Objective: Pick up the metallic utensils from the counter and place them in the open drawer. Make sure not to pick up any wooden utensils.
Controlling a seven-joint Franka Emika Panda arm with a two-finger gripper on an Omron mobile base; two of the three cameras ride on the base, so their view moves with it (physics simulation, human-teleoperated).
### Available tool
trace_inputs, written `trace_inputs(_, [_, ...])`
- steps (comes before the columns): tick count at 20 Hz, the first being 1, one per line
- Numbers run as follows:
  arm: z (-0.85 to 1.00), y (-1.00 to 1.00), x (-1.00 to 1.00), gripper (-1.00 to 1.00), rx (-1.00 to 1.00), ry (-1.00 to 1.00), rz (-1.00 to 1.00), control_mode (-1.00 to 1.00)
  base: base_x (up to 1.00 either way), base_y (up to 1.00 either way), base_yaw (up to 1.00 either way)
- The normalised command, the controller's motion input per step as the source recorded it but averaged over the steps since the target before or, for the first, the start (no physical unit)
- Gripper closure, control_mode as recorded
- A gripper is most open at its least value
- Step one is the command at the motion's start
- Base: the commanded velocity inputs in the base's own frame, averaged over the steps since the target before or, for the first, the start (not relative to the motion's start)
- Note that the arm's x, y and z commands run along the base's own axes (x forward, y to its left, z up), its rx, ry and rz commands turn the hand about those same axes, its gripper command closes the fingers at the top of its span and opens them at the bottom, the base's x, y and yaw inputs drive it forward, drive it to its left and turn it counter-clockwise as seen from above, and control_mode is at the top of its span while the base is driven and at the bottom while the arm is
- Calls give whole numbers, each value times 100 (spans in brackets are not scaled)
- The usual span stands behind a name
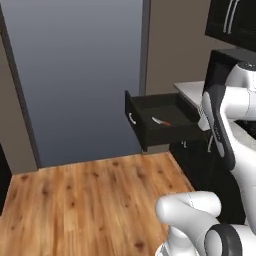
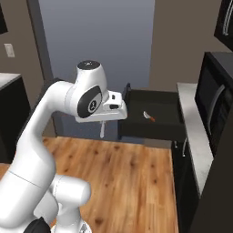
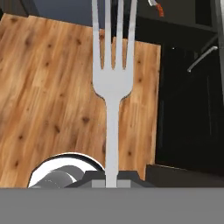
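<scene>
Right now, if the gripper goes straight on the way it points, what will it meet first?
Probably the wooden floor. The gripper points down, shut on a fork, with floor under the tines. The open drawer holding the knife lies off to one side; depth is unclear.

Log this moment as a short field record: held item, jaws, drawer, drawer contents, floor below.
held item: silver fork, gripped at its handle end, tines pointing away from the hand
gripper: jaws shut on the fork
drawer: pulled open, black, with a small silver handle on its front
drawer contents: knife with silver blade and orange-red handle
below the fork: wooden floor, beside the drawer
</scene>
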Motion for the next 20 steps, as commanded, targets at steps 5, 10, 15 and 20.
trace_inputs(5, [0, 0, 0, 100, 0, 0, 0, 100, 100, -55, 0])
trace_inputs(10, [0, 0, 0, 100, 0, 0, 0, 100, 85, -37, 0])
trace_inputs(15, [0, 0, 0, 100, 0, 0, 0, 100, 49, -15, 0])
trace_inputs(20, [0, 0, 0, 100, 0, 0, 0, 100, 9, 0, 0])
